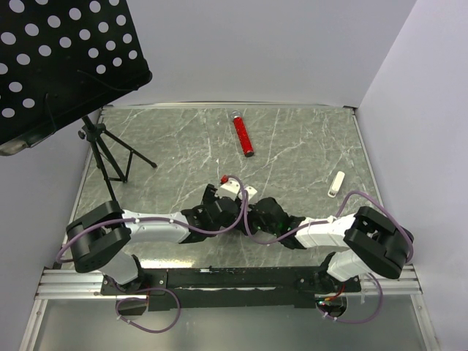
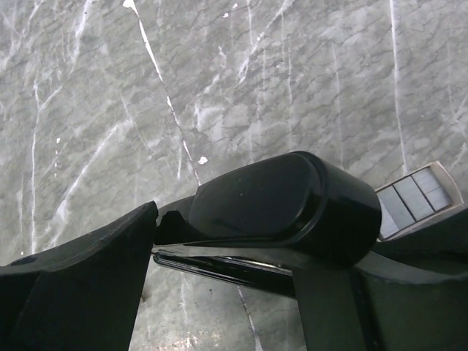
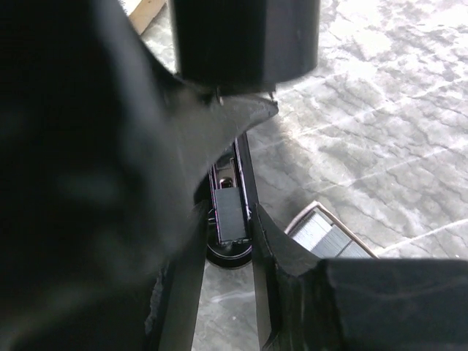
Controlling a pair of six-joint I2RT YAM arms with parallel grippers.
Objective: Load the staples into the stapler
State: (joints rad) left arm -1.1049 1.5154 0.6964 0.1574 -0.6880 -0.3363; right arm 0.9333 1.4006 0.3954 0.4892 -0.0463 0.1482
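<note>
both arms (image 1: 157, 223) bent inward at stapler (image 2: 278, 197)

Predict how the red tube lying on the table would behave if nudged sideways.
The red tube probably rolls: it is a cylinder lying on its side on the smooth table. Being slim, it is likely light.

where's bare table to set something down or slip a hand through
Bare marble: the far stretch between the tripod and the red tube, and the wider patch from the tube to the small white piece by the right edge. Crowded: the middle, where the left hand and right hand meet at the stapler, beside the beige box.
</note>
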